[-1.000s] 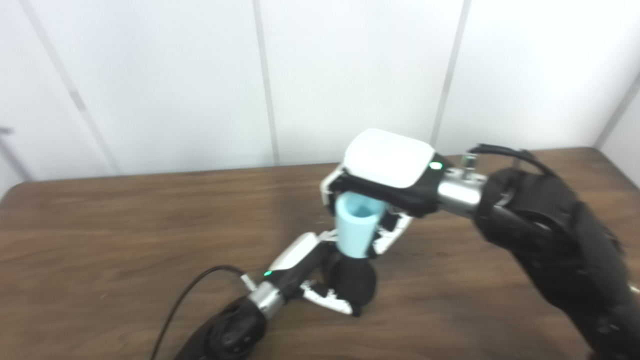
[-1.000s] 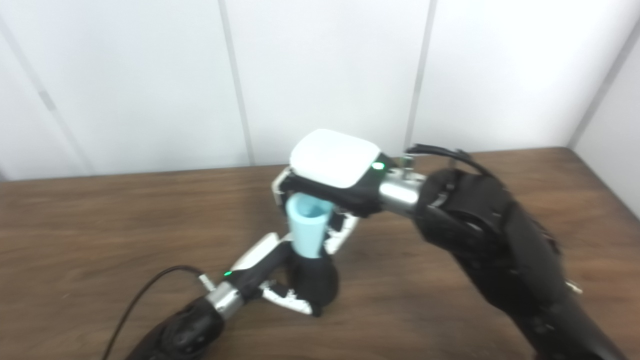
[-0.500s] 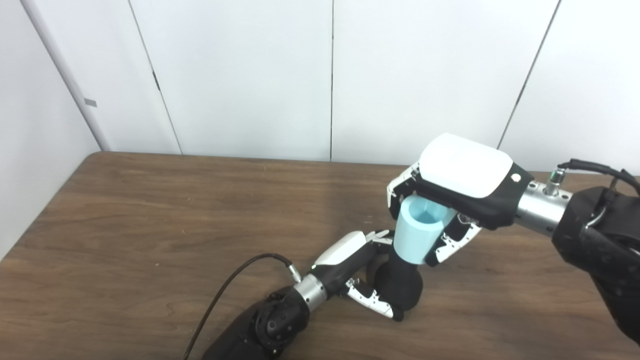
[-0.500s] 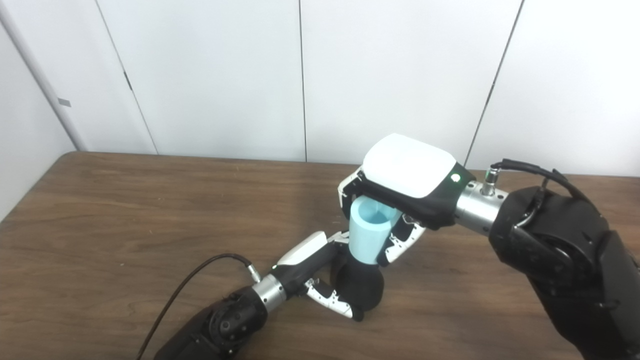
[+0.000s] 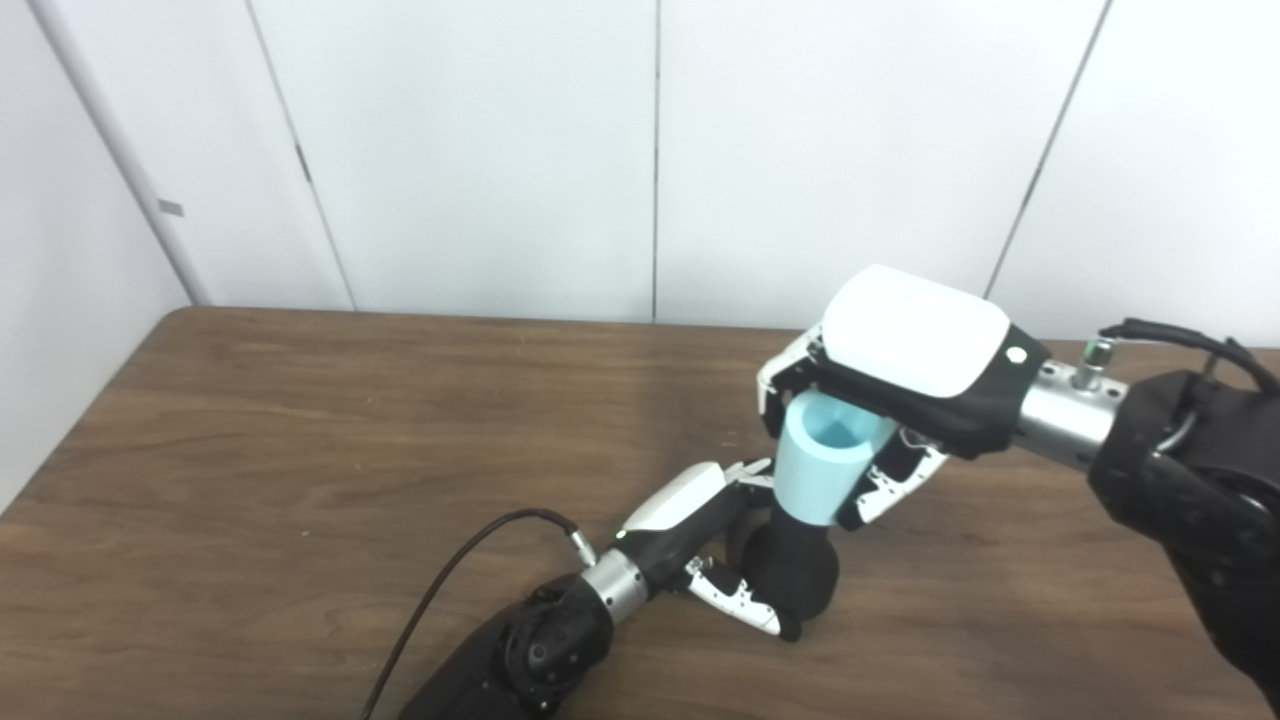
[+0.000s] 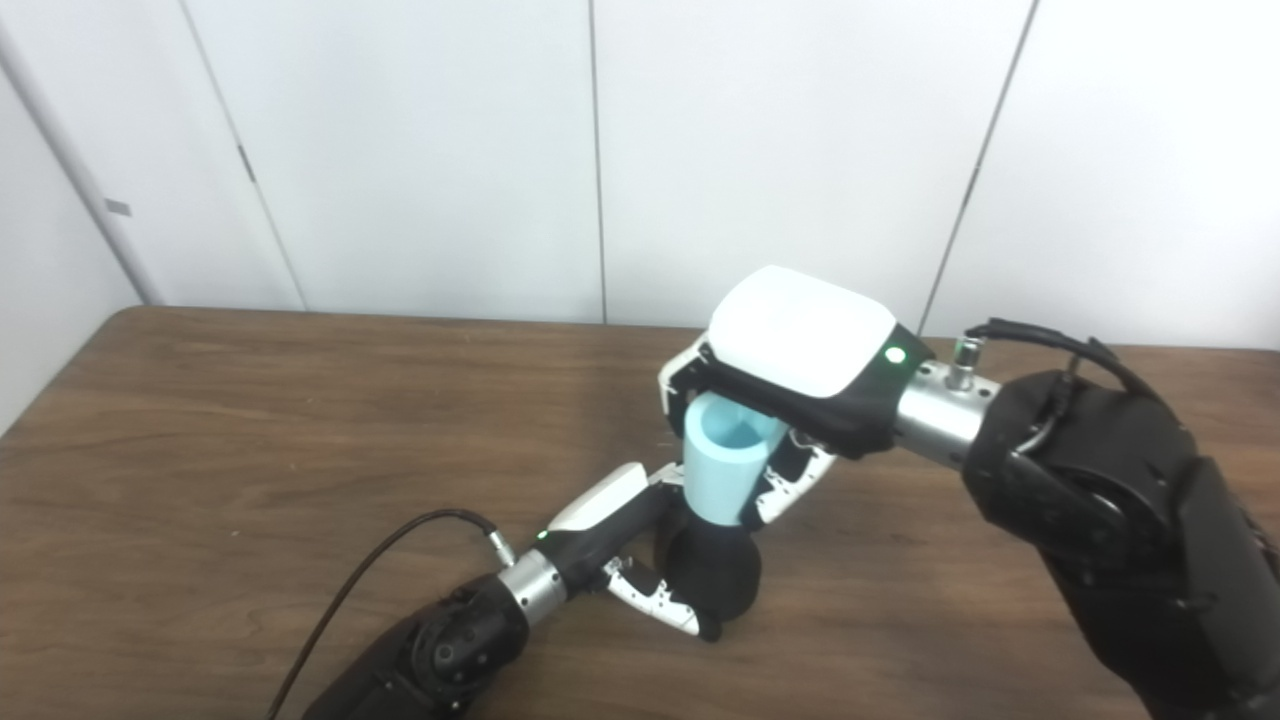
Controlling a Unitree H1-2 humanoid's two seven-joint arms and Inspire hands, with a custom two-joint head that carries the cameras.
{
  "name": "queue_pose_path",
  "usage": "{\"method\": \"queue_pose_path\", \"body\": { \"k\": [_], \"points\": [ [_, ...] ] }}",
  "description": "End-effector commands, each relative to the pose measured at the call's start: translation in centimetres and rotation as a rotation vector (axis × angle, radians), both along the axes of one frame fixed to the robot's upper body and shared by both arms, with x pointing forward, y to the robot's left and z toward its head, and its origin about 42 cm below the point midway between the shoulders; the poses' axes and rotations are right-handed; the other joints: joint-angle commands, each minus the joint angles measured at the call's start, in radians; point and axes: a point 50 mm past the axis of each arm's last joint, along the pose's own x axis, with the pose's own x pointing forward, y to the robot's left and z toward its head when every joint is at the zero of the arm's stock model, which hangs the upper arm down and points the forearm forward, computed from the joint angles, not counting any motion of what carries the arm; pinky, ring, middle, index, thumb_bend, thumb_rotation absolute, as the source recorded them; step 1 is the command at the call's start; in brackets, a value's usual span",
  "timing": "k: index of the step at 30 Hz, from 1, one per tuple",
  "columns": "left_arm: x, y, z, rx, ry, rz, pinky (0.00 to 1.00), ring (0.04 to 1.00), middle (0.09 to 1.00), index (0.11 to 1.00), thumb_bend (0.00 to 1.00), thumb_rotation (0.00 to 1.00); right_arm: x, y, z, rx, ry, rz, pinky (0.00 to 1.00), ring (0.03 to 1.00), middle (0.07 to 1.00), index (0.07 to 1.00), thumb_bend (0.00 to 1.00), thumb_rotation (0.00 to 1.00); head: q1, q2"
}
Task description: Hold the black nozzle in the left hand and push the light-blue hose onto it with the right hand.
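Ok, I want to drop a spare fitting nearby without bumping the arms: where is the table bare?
Bare wood runs along the table's left half, between the wall edge and the left hand. It is crowded at centre-right, where the right hand holds the light-blue hose on the black nozzle.

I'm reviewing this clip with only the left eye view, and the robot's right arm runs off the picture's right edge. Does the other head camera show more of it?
Observer: Yes. The right eye view shows more of the black right forearm, with a strip of the brown wooden table visible past it.
Operator: The small round light on the white-backed right hand looks pale white to me. Is it lit?
Observer: From the right eye it glows clearly green. That hand is closed round the light-blue hose above the black rounded nozzle.
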Motion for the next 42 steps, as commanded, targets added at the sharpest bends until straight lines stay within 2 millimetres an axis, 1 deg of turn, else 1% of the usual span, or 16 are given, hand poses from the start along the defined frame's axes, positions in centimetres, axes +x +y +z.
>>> {"method": "queue_pose_path", "body": {
  "k": [1, 5, 10, 11, 13, 24, 26, 27, 42],
  "points": [
    [-4.9, 3.9, -9.7, 0.329, 0.356, 0.034, 1.00, 0.983, 0.808, 0.481, 0.52, 0.06, 0.0, 0.4, 2.8, 0.035, -0.100, 0.005, 0.23, 0.286, 0.407, 0.514, 0.52, 0.00, -0.005, 0.000],
    [-4.9, 4.1, -9.7, 0.332, 0.358, 0.033, 1.00, 0.977, 0.809, 0.481, 0.52, 0.06, 0.1, 0.6, 2.6, 0.035, -0.101, -0.002, 0.26, 0.294, 0.411, 0.515, 0.52, 0.00, -0.016, -0.001],
    [-4.9, 4.5, -9.8, 0.334, 0.364, 0.038, 1.00, 0.965, 0.806, 0.481, 0.52, 0.06, 0.2, 1.0, 2.2, 0.051, -0.098, -0.004, 0.25, 0.281, 0.402, 0.513, 0.52, 0.00, -0.026, -0.001],
    [-5.0, 4.6, -9.8, 0.334, 0.366, 0.039, 1.00, 0.964, 0.806, 0.481, 0.52, 0.06, 0.2, 1.0, 2.1, 0.053, -0.097, -0.005, 0.24, 0.277, 0.443, 0.495, 0.53, 0.00, -0.031, 0.000],
    [-5.0, 4.7, -9.7, 0.333, 0.370, 0.042, 1.00, 0.964, 0.806, 0.481, 0.52, 0.06, 0.3, 1.1, 2.0, 0.054, -0.093, -0.008, 0.23, 0.271, 0.465, 0.486, 0.53, 0.00, -0.037, 0.002],
    [-5.1, 4.9, -9.5, 0.320, 0.377, 0.045, 1.00, 0.972, 0.818, 0.480, 0.52, 0.06, 0.3, 1.1, 2.0, 0.052, -0.083, -0.008, 0.21, 0.266, 0.472, 0.482, 0.53, 0.00, -0.039, 0.005],
    [-5.1, 4.9, -9.5, 0.319, 0.378, 0.045, 1.00, 0.972, 0.819, 0.480, 0.52, 0.06, 0.3, 1.1, 2.0, 0.050, -0.082, -0.008, 0.22, 0.266, 0.413, 0.506, 0.52, 0.00, -0.039, 0.005],
    [-5.1, 4.9, -9.5, 0.319, 0.378, 0.046, 1.00, 0.972, 0.819, 0.480, 0.52, 0.06, 0.3, 1.1, 1.9, 0.049, -0.081, -0.009, 0.22, 0.267, 0.406, 0.509, 0.52, 0.00, -0.039, 0.005],
    [-5.0, 4.8, -9.3, 0.321, 0.371, 0.045, 1.00, 0.967, 0.805, 0.480, 0.52, 0.06, 0.4, 0.5, 1.3, 0.023, -0.063, -0.036, 0.25, 0.285, 0.402, 0.516, 0.52, 0.00, -0.044, 0.013]
  ]
}}
